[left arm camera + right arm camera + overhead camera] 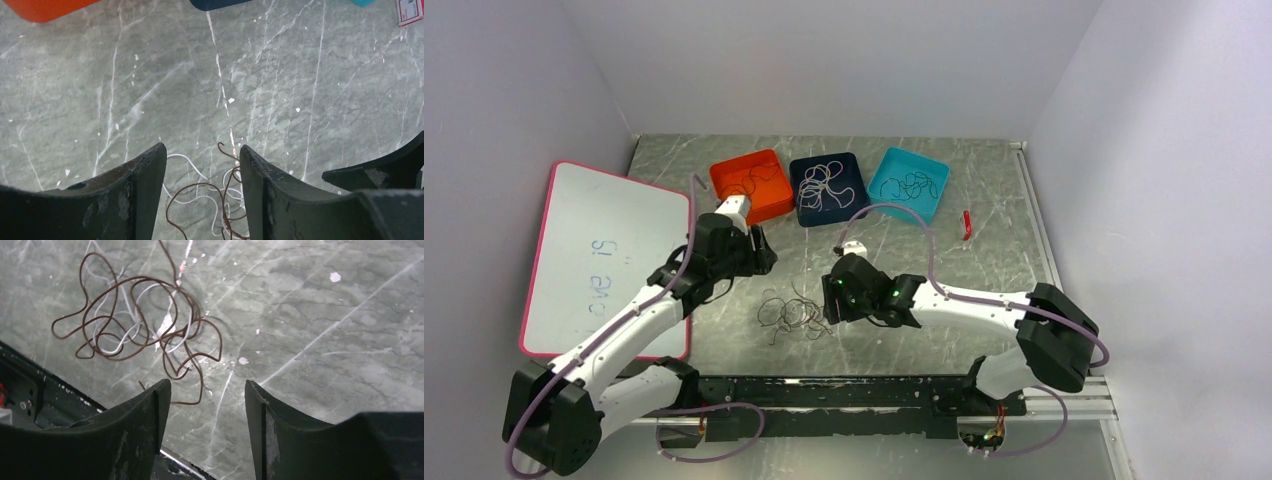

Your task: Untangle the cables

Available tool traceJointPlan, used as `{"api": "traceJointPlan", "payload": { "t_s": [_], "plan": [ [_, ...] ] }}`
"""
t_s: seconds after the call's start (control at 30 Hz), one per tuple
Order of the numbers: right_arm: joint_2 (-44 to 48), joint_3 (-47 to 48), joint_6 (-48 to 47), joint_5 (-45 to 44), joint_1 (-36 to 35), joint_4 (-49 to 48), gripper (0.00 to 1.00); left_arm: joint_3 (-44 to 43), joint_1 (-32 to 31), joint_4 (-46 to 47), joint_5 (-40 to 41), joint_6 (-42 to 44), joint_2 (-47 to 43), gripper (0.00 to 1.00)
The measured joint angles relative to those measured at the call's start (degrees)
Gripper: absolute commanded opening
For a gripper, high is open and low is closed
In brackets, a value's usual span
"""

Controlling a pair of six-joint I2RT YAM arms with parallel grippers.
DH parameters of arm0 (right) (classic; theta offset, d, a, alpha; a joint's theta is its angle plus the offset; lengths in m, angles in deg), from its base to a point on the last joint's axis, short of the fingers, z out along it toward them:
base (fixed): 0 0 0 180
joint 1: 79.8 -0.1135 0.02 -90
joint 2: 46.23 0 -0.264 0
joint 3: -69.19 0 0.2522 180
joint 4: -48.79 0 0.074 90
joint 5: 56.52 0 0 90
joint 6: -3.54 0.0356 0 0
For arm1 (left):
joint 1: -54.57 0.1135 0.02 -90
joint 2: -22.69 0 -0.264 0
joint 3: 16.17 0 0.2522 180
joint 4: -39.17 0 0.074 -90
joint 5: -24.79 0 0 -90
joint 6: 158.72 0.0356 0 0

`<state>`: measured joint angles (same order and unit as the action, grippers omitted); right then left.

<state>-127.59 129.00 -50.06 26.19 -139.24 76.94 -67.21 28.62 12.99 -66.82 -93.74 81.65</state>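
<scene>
A loose tangle of thin cables point(792, 314), brownish-red and white, lies on the grey table between my two grippers. My left gripper point(764, 255) hovers up and to the left of it, open. In the left wrist view the left gripper point(202, 150) frames curly red and white cables point(210, 200) on the table below, and the fingers point(145, 190) touch none of them. My right gripper point(834, 300) sits just right of the tangle, open and empty. In the right wrist view the cables point(135, 325) lie ahead and to the left of the right gripper point(206, 385).
At the back stand an orange tray point(769, 210), a navy tray point(834, 215) and a teal tray point(936, 165), each holding thin cables. A pink-rimmed whiteboard point(604, 255) lies at the left. A small red item point(967, 223) lies right of the trays. A black rail point(854, 390) runs along the near edge.
</scene>
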Motion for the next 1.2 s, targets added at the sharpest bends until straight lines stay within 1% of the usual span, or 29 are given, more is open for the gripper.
{"api": "traceJointPlan", "payload": {
  "t_s": [0.1,0.2,0.3,0.43,0.7,0.8,0.93,1.0,1.13,1.2],
  "plan": [
    [-0.15,-0.96,2.58,-1.86,0.00,-1.09,0.53,0.96,-0.04,-0.35,1.01,-0.42,-1.38,0.60],
    [-0.42,-1.53,4.02,-2.56,-0.02,-2.64,0.52,1.03,-0.07,-0.37,1.77,-0.44,-1.64,0.60],
    [-1.99,-1.40,4.61,-1.53,-0.04,-5.38,0.51,1.11,-0.09,-0.35,2.01,-0.39,-1.62,0.60],
    [-4.76,-0.68,5.03,0.46,-0.37,-7.67,0.48,1.14,-0.09,-0.35,2.08,-0.24,-1.60,0.60],
    [-7.61,0.42,6.51,1.51,-0.68,-8.52,0.38,1.14,-0.09,-0.35,2.89,0.76,-1.57,0.60],
    [-8.70,1.60,6.69,1.18,-0.68,-8.35,0.39,1.14,-0.09,-0.35,3.06,1.03,-1.57,0.59],
    [-9.38,2.99,6.71,-0.02,-0.68,-7.08,0.50,1.14,-0.09,-0.35,3.10,1.05,-1.60,0.59],
    [-9.20,3.52,6.67,-0.66,-0.70,-6.23,0.53,1.14,-0.09,-0.35,3.13,1.05,-1.60,0.59],
    [-6.84,3.58,6.67,-1.18,-0.87,-4.48,0.54,1.14,-0.09,-0.35,3.41,1.05,-1.60,0.59],
    [-4.72,3.58,6.69,-1.05,-1.07,-3.89,0.52,1.14,-0.09,-0.35,3.61,1.05,-1.60,0.59]
  ]
}}
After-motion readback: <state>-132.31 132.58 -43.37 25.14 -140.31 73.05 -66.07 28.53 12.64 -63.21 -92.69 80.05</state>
